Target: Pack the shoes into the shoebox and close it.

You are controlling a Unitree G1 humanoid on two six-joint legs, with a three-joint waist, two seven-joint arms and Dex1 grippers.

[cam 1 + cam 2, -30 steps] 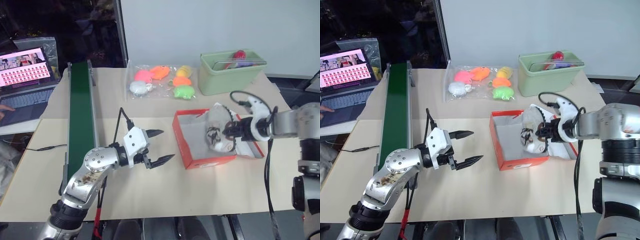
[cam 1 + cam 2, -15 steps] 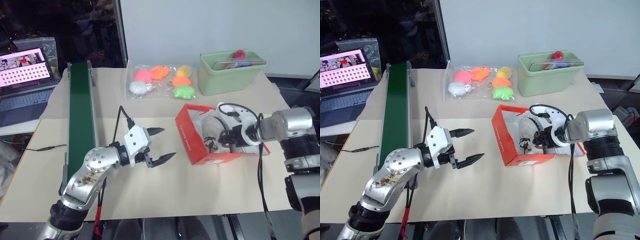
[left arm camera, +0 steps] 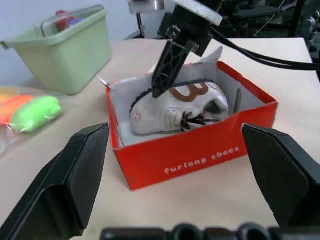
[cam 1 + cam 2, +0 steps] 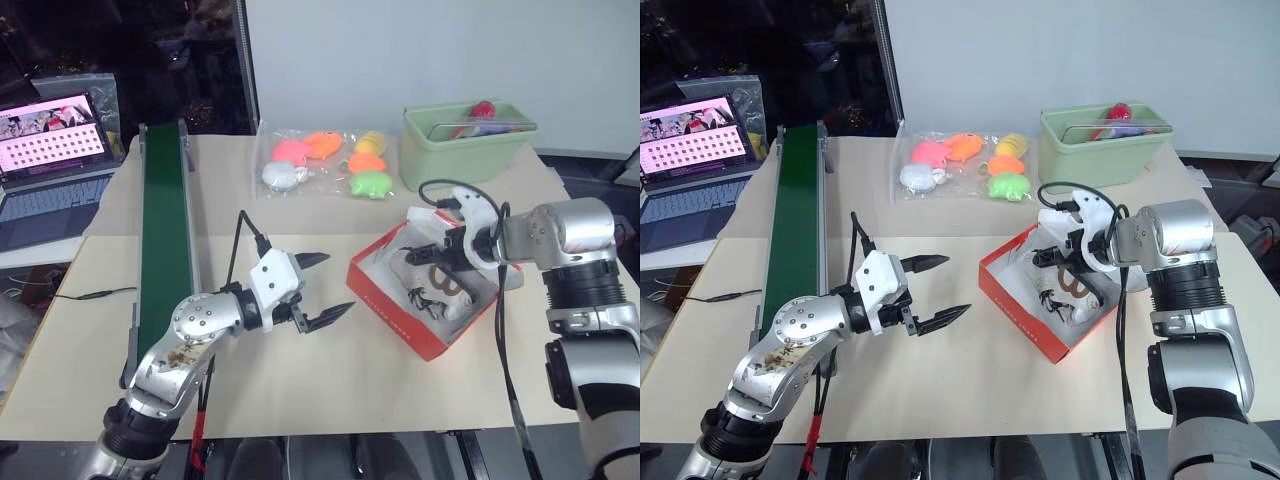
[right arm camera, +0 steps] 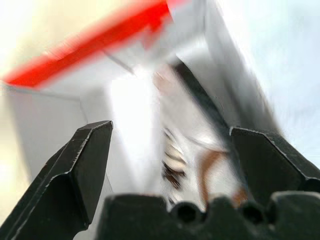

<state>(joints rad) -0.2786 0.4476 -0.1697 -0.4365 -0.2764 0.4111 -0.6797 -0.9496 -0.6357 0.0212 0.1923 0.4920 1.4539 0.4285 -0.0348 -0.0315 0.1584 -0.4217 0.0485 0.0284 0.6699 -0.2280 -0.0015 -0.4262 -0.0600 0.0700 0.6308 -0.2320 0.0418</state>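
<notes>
The orange-red shoebox (image 4: 385,300) lies open on the table, turned cornerwise, right of centre. Inside it, on white paper, rests a whitish shoe (image 3: 175,107) with dark laces and a brown mark on its side. My right gripper (image 4: 430,255) hangs open just above the shoe, fingers spread over the box, holding nothing. One of its black fingers (image 3: 167,65) reaches down toward the shoe's toe end in the left wrist view. My left gripper (image 4: 330,284) is open and empty, level above the table left of the box and pointing at it.
A long green conveyor (image 4: 160,230) runs along the left side, with a laptop (image 4: 50,130) beyond it. Clear bags of coloured toys (image 4: 325,165) and a pale green bin (image 4: 465,145) stand at the back. Bare table lies in front of the box.
My right gripper has opened, let go of the shoe and shifted a little. The shoe now lies in the box, which has swung round cornerwise. The left arm stayed put.
</notes>
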